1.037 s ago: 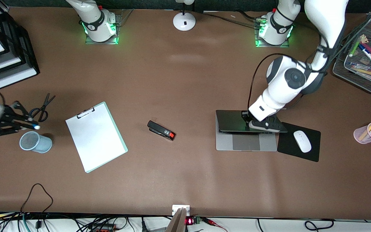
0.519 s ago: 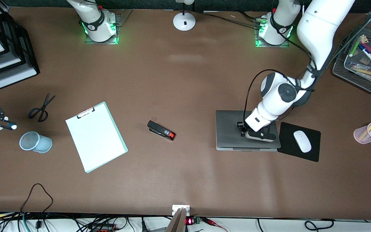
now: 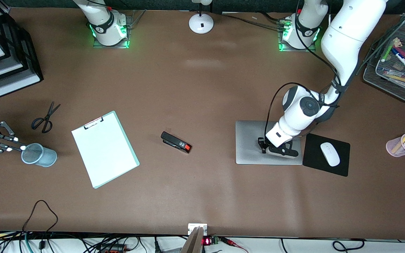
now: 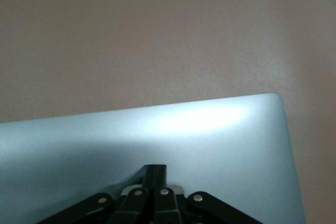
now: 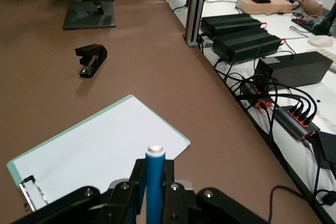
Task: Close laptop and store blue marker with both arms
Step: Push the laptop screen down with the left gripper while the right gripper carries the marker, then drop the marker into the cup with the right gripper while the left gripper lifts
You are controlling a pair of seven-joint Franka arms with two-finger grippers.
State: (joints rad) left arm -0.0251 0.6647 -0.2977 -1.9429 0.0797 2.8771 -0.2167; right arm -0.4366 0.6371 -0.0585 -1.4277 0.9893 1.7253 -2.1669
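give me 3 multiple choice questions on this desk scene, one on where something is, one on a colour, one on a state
1. Where is the left gripper?
A. on the laptop's lid
B. over the clipboard
C. in the wire tray

2. What colour is the marker in the right gripper?
A. red
B. blue
C. yellow

3. What state is the laptop in?
A. open, screen upright
B. half open
C. closed flat

Answers:
1 A, the shut fingers rest on the silver lid in the left wrist view.
2 B, the blue marker with a white end shows between the fingers in the right wrist view, by the mesh cup.
3 C, only the flat lid shows, no keys.
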